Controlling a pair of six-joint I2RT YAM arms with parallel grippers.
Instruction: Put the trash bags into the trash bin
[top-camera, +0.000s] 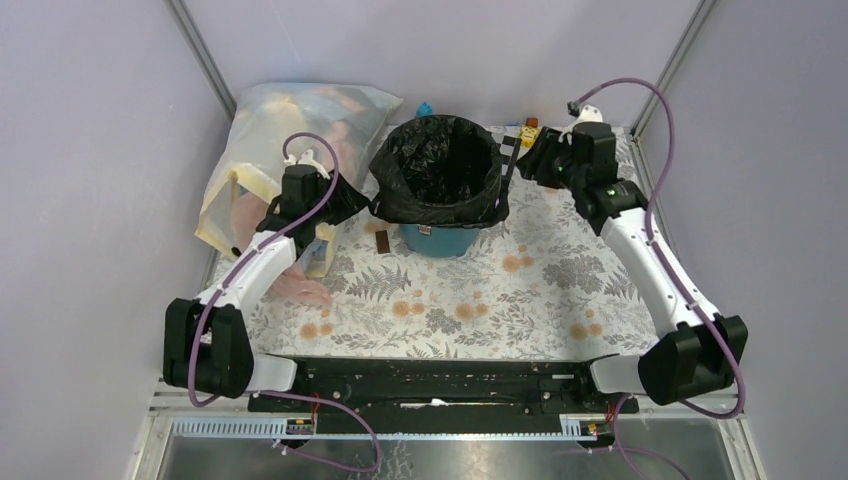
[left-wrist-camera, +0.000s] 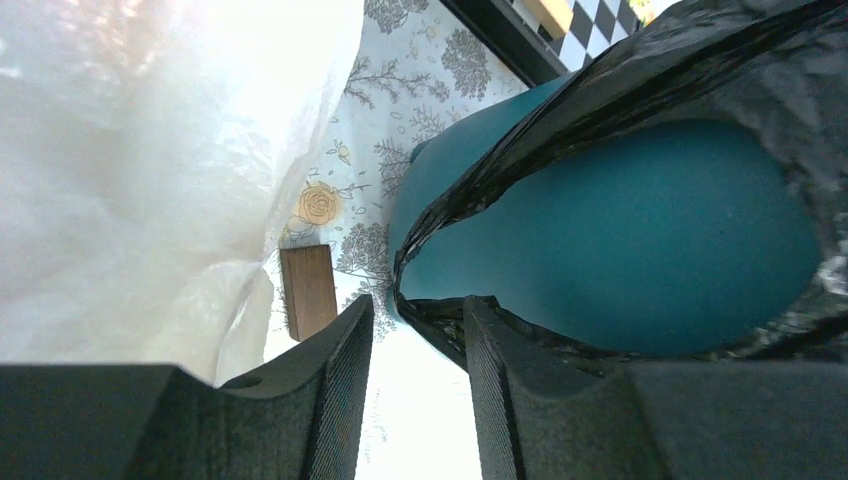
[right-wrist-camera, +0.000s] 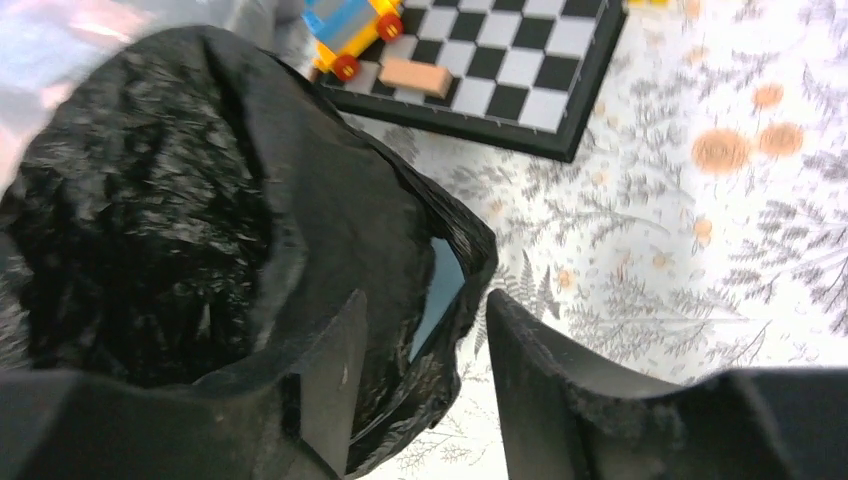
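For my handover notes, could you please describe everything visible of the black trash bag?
The black trash bag is thin, glossy, crinkled plastic. It lines the teal trash bin, mouth open, its edge folded down over the rim, leaving the lower wall bare. The left gripper and right gripper sit at opposite sides of its edge, open.

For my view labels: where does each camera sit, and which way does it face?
Top: above and behind, facing down on the table; left arm and right arm show.
Left wrist: low beside the bin, facing its side; left fingers show.
Right wrist: above the bag, facing down into it; right fingers show.
Both wrist views share the bag's rim over the bin.
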